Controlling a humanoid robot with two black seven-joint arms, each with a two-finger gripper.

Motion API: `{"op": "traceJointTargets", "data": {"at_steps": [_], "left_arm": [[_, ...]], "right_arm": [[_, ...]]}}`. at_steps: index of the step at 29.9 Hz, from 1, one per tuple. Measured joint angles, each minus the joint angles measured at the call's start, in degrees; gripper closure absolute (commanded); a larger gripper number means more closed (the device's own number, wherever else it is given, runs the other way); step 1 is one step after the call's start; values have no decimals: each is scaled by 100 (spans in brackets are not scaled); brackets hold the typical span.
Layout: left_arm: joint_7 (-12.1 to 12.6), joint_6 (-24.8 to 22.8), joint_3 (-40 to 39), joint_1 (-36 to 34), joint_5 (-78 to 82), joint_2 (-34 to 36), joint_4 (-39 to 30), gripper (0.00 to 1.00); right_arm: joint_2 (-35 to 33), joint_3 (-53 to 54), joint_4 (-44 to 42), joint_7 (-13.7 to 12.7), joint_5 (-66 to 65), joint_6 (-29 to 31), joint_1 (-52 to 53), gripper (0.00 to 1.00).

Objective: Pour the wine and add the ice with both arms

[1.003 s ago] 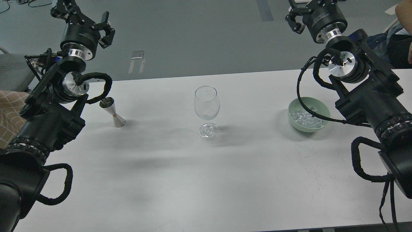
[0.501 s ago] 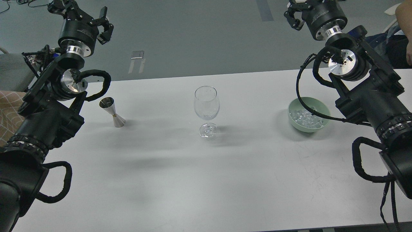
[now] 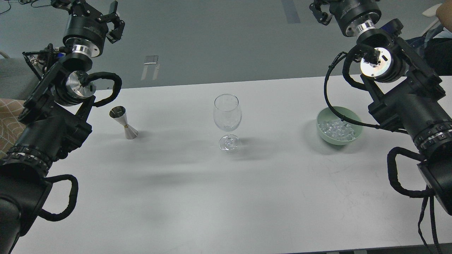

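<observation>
A clear stemmed glass (image 3: 227,120) stands upright at the middle of the white table (image 3: 226,197). A steel hourglass jigger (image 3: 124,123) stands to its left. No wine shows in the glass, and I cannot see inside the jigger. The ice (image 3: 335,129) lies heaped in a pale green bowl (image 3: 320,121) on the right. My left gripper (image 3: 90,12) is high at the top left, above and behind the jigger, its fingers (image 3: 113,26) spread and empty. My right gripper (image 3: 326,7) is high at the top right, behind the bowl, mostly cut off by the view's top edge.
The table's far edge runs just behind the glass, with grey floor beyond. A small metal plate (image 3: 151,60) lies on the floor. A seated person (image 3: 438,53) is at the right edge, and checked cloth (image 3: 9,118) at the left edge.
Both arms have raised their grippers toward the top of the view; the right one is now partly out of frame. The glass, jigger and bowl have not moved.
</observation>
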Motion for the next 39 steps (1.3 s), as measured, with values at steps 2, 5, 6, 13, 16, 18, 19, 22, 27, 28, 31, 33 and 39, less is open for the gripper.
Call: {"op": "traceJointTargets", "data": {"at_steps": [2, 5, 6, 13, 16, 18, 19, 22, 27, 28, 31, 33, 39], "left_arm": [[0, 10, 0, 282, 1, 77, -463, 2], [0, 27, -48, 574, 1, 182, -1025, 2], [0, 43, -79, 681, 1, 250, -1158, 2], [35, 230, -323, 1482, -198, 694, -1738, 2], [69, 103, -563, 1889, -746, 675, -1778, 2], [94, 35, -618, 2062, -1060, 638, -1797, 2], [109, 18, -639, 2130, -1186, 617, -1810, 2], [114, 43, -715, 2225, -1463, 579, -1882, 2], [-89, 67, -756, 2404, -1764, 545, -2133, 2], [-145, 59, -759, 2451, -1799, 516, -2195, 2], [-205, 28, -759, 2526, -1835, 456, -2351, 2], [-207, 46, -769, 2562, -1842, 446, -2450, 2], [-176, 644, -1166, 2739, -2232, 446, -2655, 3]], "right_arm": [[-86, 6, 0, 3, 1, 0, -24, 0], [-192, 10, 0, 8, 6, 3, -42, 0], [-236, 7, 0, 8, 7, 12, -43, 0], [-418, -33, 21, -6, 10, 52, -50, 0], [-425, -42, 14, -6, 8, 53, -71, 0], [-421, -45, 0, -5, 4, 53, -79, 0], [-417, -46, -5, -5, 3, 53, -84, 0], [-415, -52, -17, -2, 2, 40, -97, 0], [-436, -54, -20, 0, 1, 38, -148, 0], [-437, -54, -19, 0, 1, 40, -170, 0], [-438, -54, -6, 6, 1, 43, -206, 0], [-439, -53, 1, 9, 1, 43, -238, 0], [-464, -45, 33, 9, 1, 52, -293, 0]]}}
